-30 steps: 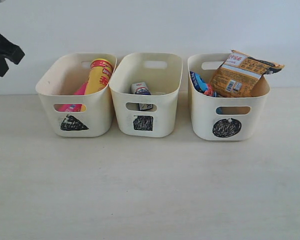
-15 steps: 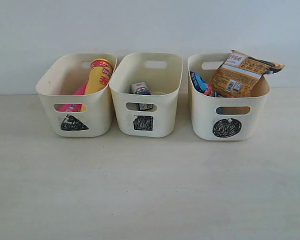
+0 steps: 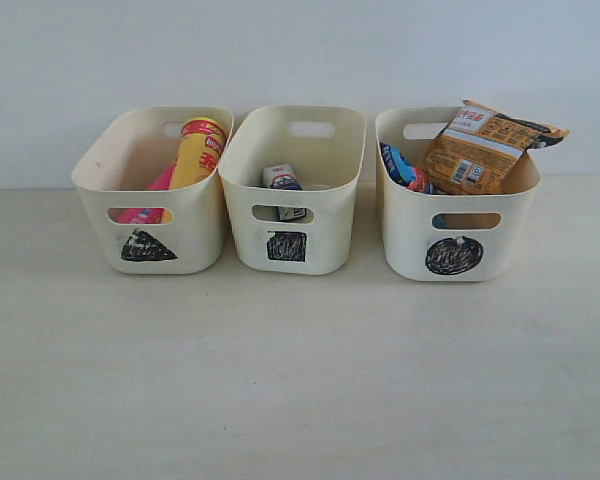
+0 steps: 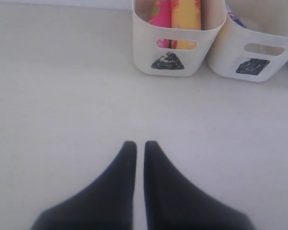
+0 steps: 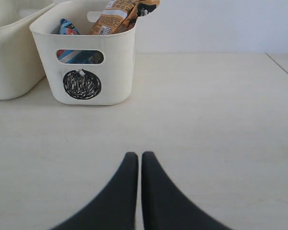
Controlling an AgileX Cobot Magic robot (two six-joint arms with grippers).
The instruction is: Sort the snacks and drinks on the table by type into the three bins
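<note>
Pincers both closed and empty. Left pincer [image 4: 139,143]: tips together with only a thin slit between them, held over bare surface [image 3: 300,380]. Right pincer [image 5: 136,154]: same, tips together over bare surface.

Ahead of left pincer, well apart: triangle bin [image 3: 95,232]. Yellow tube [image 3: 201,150] and pink tube [image 3: 140,214] stand in it side by side, leaning; the pink one shows through the slot handle. Square bin [image 3: 325,240] sits just beside it, further from this pincer.

Ahead of right pincer, well apart and off to one side: circle bin [image 3: 405,240]. Orange packet [image 3: 480,150] is propped inside it, top sticking out over the rim. Blue packet [image 3: 400,168] is tucked beside the orange one, lower, touching it.

Square bin is between the other two, nearer the left pincer's line than the right's. White carton [image 3: 280,177] is upright inside. Something dark shows through its slot; can't tell what.

All three bins stand in a row on the surface, triangle and square touching at the rims, circle slightly apart, marks facing both pincers.
</note>
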